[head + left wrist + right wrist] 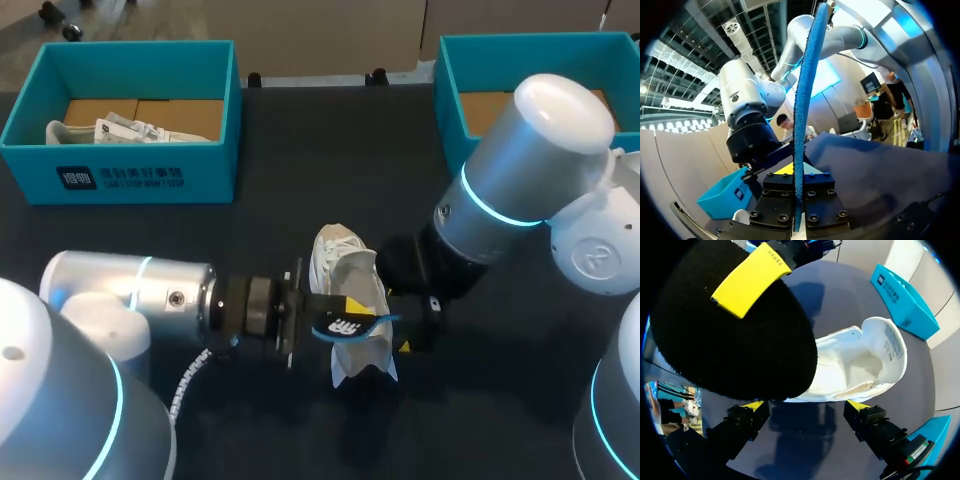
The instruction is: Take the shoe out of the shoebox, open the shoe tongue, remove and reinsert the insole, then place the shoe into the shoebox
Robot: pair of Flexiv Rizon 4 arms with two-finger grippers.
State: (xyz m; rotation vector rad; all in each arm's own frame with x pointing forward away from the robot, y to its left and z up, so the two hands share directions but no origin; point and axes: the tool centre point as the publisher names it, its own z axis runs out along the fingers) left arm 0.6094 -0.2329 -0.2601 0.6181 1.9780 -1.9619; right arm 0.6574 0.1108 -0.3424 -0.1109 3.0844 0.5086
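Observation:
A white shoe (343, 272) lies on the dark table, its empty opening facing my right wrist camera (860, 362). My left gripper (335, 312) is shut on the insole (348, 326), which hangs just above the shoe's opening. The insole has a black top and a blue underside. In the left wrist view it stands edge-on as a blue strip (802, 100) running out from between the fingers of the left gripper (798, 175). My right gripper (807, 407) stands open right of the shoe, both yellow-tipped fingers on that side of it. The black top (735, 335) fills much of the right wrist view.
A teal shoebox (150, 175) at the back left holds another white shoe (130, 130). A second teal box (450, 90) stands at the back right, partly behind my right arm. Bare dark tabletop lies between the boxes and in front of the shoe.

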